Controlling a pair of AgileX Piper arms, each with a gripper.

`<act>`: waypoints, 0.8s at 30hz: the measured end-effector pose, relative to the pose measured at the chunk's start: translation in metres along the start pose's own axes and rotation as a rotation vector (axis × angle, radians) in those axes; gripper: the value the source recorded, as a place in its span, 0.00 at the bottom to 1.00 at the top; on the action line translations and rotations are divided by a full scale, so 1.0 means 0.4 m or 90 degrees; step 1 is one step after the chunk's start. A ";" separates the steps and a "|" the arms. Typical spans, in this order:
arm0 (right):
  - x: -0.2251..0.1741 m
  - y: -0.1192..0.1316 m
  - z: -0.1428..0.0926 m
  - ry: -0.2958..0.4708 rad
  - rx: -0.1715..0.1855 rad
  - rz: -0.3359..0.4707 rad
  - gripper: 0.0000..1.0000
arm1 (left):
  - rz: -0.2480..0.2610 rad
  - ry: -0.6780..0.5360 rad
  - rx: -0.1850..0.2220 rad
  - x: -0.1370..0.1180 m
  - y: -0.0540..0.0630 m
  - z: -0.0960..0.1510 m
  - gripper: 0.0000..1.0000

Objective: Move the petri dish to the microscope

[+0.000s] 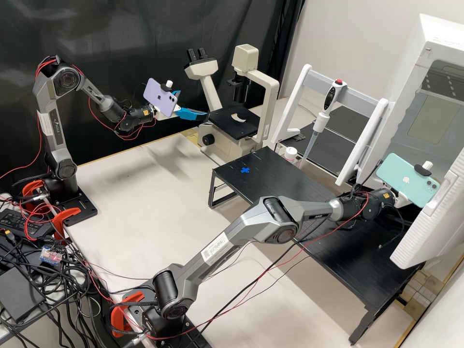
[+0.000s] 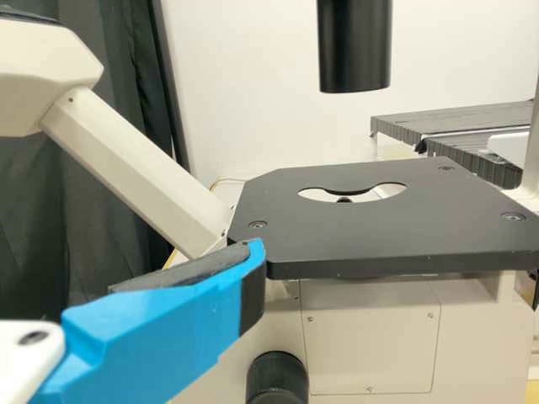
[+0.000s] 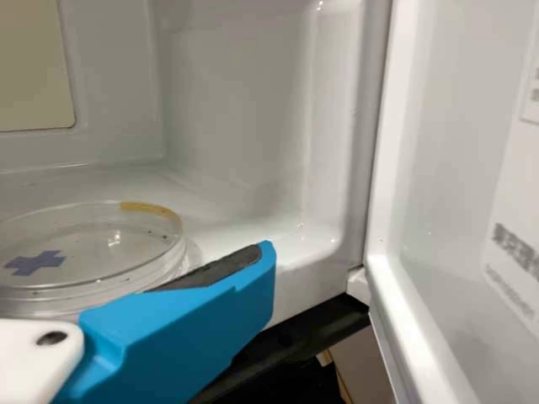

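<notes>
Clear, round, shallow petri dish (image 3: 101, 261) near glossy white chamber floor's (image 3: 223, 223) front edge: probably light, stiff, slick; pinch sides gently with blue-fingered right hand (image 3: 227, 286), fingers parted.

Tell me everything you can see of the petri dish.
The petri dish is round, shallow and clear, like plastic or glass, with a blue cross and a yellow strip along its rim. It lies flat inside the white box. A blue jaw is close beside it; whether they touch, I can't tell.
</notes>
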 end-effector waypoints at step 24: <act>-0.012 -0.001 -0.007 0.019 -0.008 -0.005 0.00 | 0.000 0.000 0.000 0.000 0.000 0.000 1.00</act>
